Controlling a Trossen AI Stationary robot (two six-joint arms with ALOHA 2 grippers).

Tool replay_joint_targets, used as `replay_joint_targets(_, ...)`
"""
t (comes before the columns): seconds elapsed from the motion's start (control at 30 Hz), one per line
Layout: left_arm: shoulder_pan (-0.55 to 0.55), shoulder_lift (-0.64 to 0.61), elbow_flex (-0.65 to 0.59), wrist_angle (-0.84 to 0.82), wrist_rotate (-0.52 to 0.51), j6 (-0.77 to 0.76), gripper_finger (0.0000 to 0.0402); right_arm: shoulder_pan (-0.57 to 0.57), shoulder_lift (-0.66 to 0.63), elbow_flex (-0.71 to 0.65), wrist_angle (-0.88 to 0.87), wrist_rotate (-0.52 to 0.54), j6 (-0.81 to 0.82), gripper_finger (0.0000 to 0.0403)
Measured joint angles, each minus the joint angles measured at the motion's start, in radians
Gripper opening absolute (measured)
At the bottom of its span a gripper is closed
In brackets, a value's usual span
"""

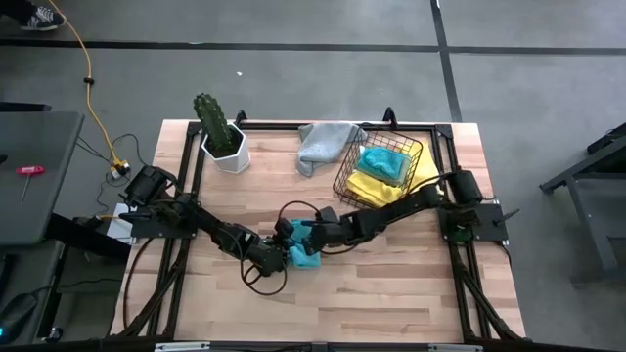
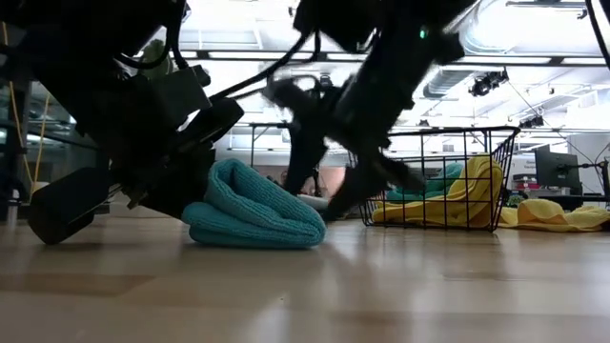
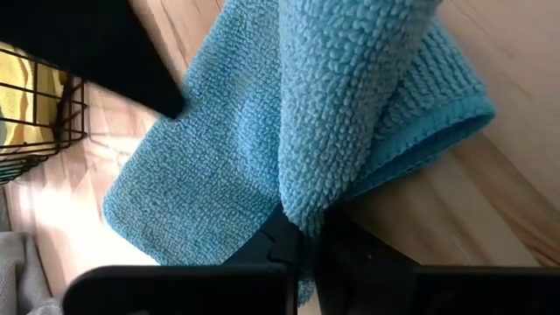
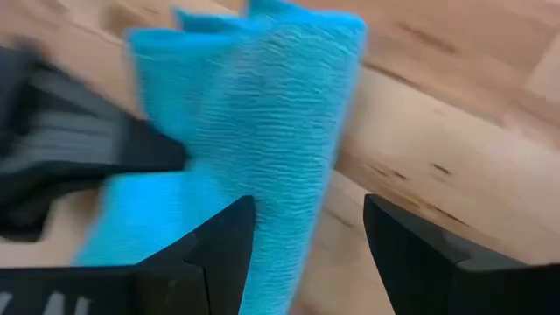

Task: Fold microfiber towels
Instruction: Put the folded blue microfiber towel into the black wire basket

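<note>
A teal microfiber towel (image 1: 305, 254) lies bunched in the middle of the table; in the low view the teal towel (image 2: 255, 211) rests on its lower folds. My left gripper (image 1: 282, 252) comes from the table's left and is shut on it. My right gripper (image 4: 306, 236) hangs open just over the towel's right side, also seen as my right gripper (image 1: 297, 233); I cannot tell whether it touches the cloth. A grey towel (image 1: 327, 145) lies beside the black wire basket (image 1: 344, 176), which holds another teal towel (image 1: 383, 162) and a yellow towel (image 1: 377, 188). My left gripper pinches a raised fold of the teal towel (image 3: 302, 197) between its two fingers, with more than one layer in the pinch. The fingers (image 3: 271, 245) slant down from the table's left. The rest of the towel lies slack on the table (image 2: 276, 233).
A cactus in a white pot (image 1: 223, 142) stands at the table's far left. The basket fills the far right, with yellow cloth (image 2: 558, 215) spilling out beside it. Bare wood (image 1: 323, 303) lies along the near edge.
</note>
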Motion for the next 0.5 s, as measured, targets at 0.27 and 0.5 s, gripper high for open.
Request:
replay_joint_targets(0.27,0.000,0.000,0.000,0.003,0.001,0.000,0.0002,-0.001,0.062,0.001,0.097,-0.049,0.038,0.0209)
replay_joint_targets(0.5,0.004,0.001,0.000,0.004,0.002,0.006,0.0002,0.003,0.071,0.001,0.125,-0.045,0.031,0.0196)
